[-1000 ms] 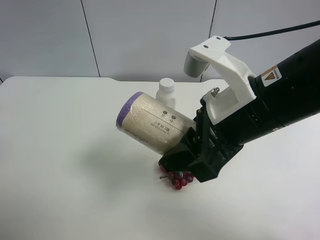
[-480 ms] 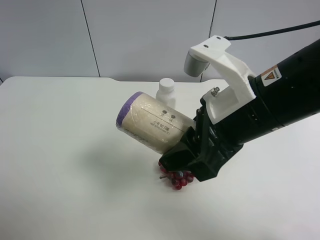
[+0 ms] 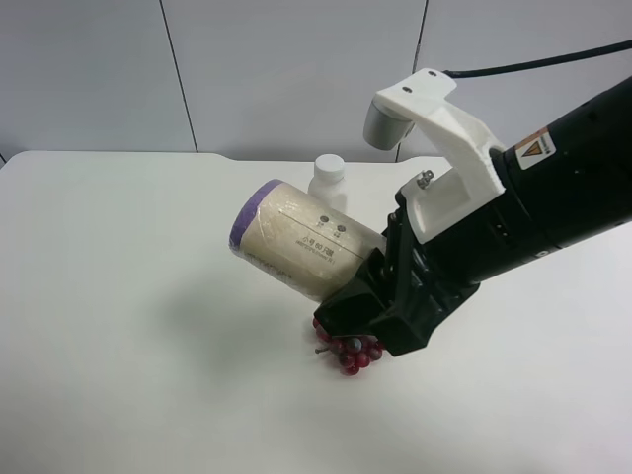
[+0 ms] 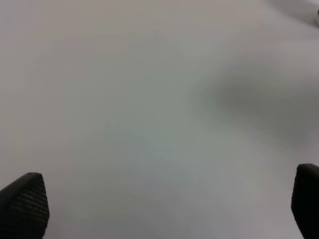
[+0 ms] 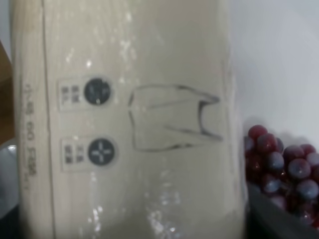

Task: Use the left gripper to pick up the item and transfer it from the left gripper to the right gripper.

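The item [image 3: 296, 242], a stout cream roll of bags with a purple end, hangs tilted above the table, purple end pointing toward the exterior high view's left. The right gripper [image 3: 362, 288], on the black arm with the white bracket, is shut on the item's base end. In the right wrist view the item [image 5: 134, 124] fills most of the picture, its printed label facing the camera, and the fingers are hidden. The left gripper [image 4: 164, 204] stands open over bare table, with nothing between its black fingertips [image 4: 22, 204]. The left arm does not show in the exterior high view.
A bunch of red grapes [image 3: 348, 354] lies on the white table [image 3: 118, 296] just under the right gripper, and shows beside the roll as grapes [image 5: 279, 169] in the right wrist view. A slim white bottle [image 3: 328, 180] stands behind the roll.
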Tool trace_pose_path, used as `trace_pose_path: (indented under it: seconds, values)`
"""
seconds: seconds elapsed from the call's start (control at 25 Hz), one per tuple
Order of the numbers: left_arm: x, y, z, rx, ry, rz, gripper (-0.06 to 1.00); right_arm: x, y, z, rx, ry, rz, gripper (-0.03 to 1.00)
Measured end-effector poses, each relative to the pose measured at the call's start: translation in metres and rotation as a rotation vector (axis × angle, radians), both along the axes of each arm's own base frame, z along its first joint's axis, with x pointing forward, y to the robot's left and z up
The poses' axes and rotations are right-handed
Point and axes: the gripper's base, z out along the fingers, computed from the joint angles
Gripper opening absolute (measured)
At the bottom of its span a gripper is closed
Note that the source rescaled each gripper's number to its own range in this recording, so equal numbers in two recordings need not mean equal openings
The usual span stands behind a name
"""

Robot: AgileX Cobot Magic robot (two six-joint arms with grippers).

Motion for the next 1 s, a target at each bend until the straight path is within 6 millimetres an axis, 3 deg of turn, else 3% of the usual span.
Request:
trace_pose_path:
  seconds: [0.6,1.0]
  values:
    - [0.01,0.0,-0.003,-0.017,-0.067,0.011,0.99,0.005,0.001,0.004,0.032,-0.015,-0.053,0.01]
    - [0.01,0.0,-0.003,-0.017,-0.067,0.011,0.99,0.013,0.002,0.061,-0.042,-0.05,-0.056,0.0]
